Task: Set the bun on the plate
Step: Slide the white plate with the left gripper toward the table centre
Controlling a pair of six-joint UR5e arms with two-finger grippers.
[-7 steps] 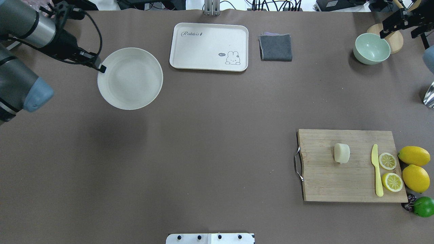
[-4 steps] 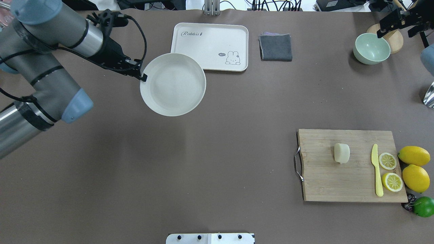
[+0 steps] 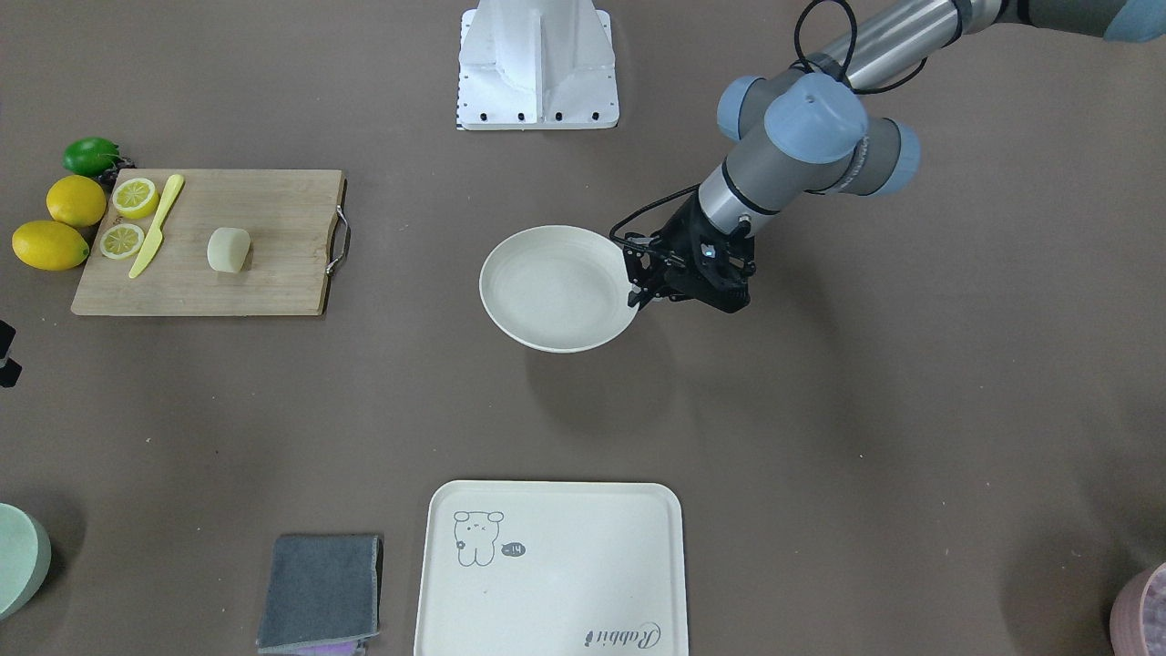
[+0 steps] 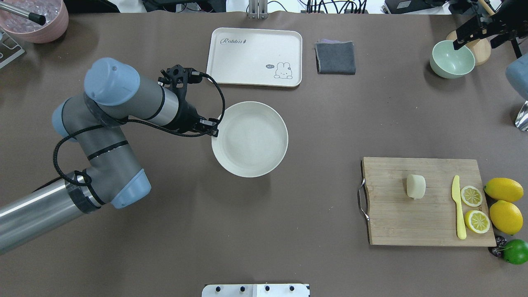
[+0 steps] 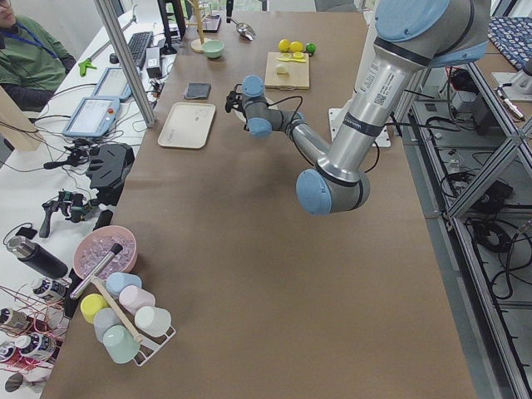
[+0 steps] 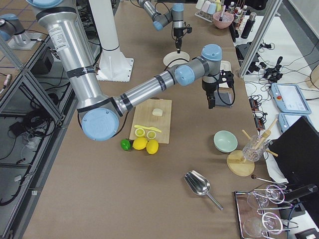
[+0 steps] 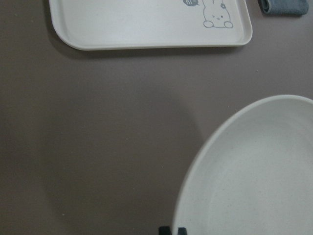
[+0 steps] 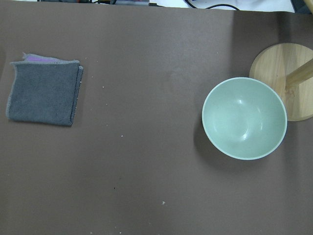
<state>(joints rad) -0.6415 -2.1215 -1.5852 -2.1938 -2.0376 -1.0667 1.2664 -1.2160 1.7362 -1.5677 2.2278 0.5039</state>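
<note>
We see the brown table (image 4: pixel 264 239) cut off on every side but the back in the overhead view. The left arm (image 4: pixel 123 97) reaches in from the left edge, its base out of frame. The wooden cutting board (image 4: pixel 412 222) lies near the right edge, well apart from the plate (image 4: pixel 264 123), which sits over the table's middle. A soft shadow spreads wide of the plate's rim, and the plate is held clear of the table.

The bun (image 4: pixel 416 186) lies on the board, near a yellow knife (image 4: pixel 458 206). The left gripper (image 4: pixel 211 128) pinches the plate's rim. In the left wrist view only its dark fingertips (image 7: pixel 167 230) peek in at the bottom edge. The right gripper (image 4: pixel 470 31) is a dark shape near the top right corner, by the green bowl (image 4: pixel 451 59). Its jaws are spread wide.
</note>
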